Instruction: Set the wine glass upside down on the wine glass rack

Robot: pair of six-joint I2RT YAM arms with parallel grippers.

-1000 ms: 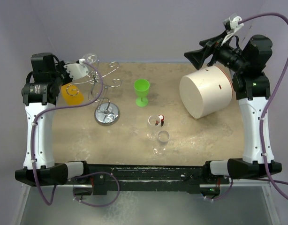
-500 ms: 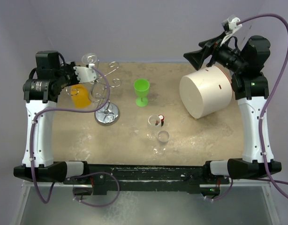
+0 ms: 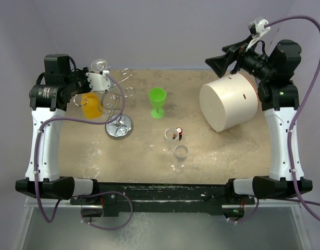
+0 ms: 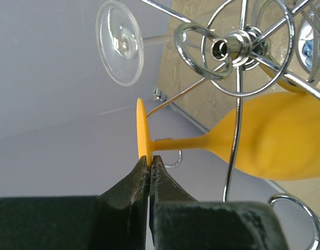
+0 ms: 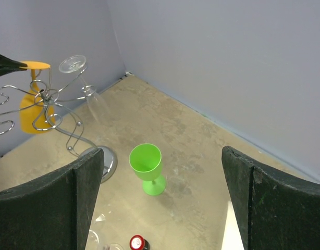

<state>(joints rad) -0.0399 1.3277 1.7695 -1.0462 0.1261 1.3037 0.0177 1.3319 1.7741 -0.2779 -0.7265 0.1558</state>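
In the overhead view's upper left, the left gripper (image 4: 149, 159) pinches the foot of the inverted orange wine glass (image 4: 274, 135) among the wine glass rack (image 4: 235, 44) arms, seating unconfirmed and release outstanding, while the right gripper (image 5: 161, 151) gapes wide, empty.

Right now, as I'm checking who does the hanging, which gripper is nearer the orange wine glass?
Left. The left gripper pinches the foot of the orange wine glass at the wine glass rack; the right gripper hangs open far off, raised near the white cylinder.

A tan, mottled table (image 3: 212, 151) fills the middle of the top view, under even, soft light. Plain pale lavender-grey walls (image 3: 160, 31) stand behind it and meet in a corner (image 5: 114, 47) at the upper left of the right wrist view.
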